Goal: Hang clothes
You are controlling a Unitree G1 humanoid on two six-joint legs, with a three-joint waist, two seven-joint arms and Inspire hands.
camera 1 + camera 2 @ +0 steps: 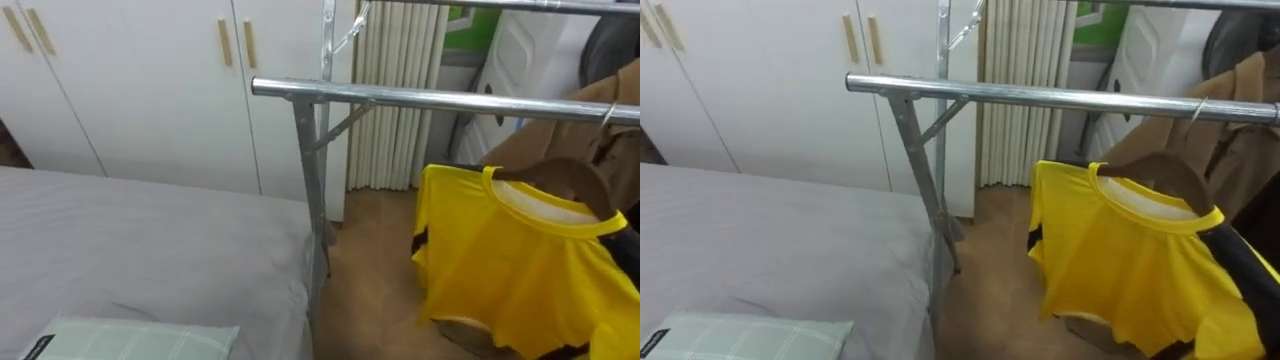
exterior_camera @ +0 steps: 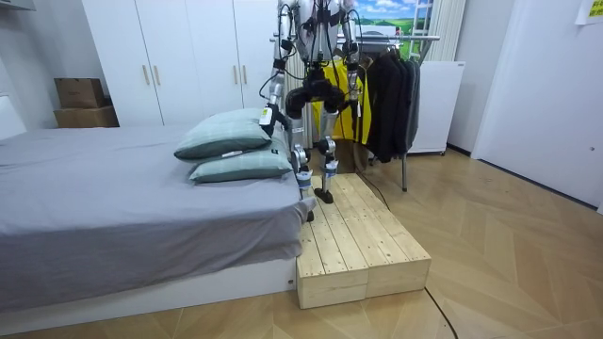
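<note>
A yellow shirt (image 1: 520, 260) with dark side trim hangs on a brown wooden hanger (image 1: 565, 178). The hanger's hook is over the metal rail (image 1: 420, 98) of the clothes rack. The same yellow shirt (image 2: 364, 105) shows past the robot in the room view. There the robot stands on a wooden platform (image 2: 358, 235) between the bed and the rack, facing the rack. Its left hand (image 2: 268, 117) hangs low by the bed's corner, and its right hand (image 2: 352, 92) is down at its side before the shirt. Both hands are too small to read.
A brown garment (image 1: 605, 125) hangs beside the shirt, and dark clothes (image 2: 391, 94) hang further along the rack. The rack's post (image 1: 310, 180) stands at the corner of the grey bed (image 1: 130, 250), which bears green pillows (image 1: 130, 342). White wardrobes (image 1: 140, 80) and a curtain (image 1: 395, 100) are behind.
</note>
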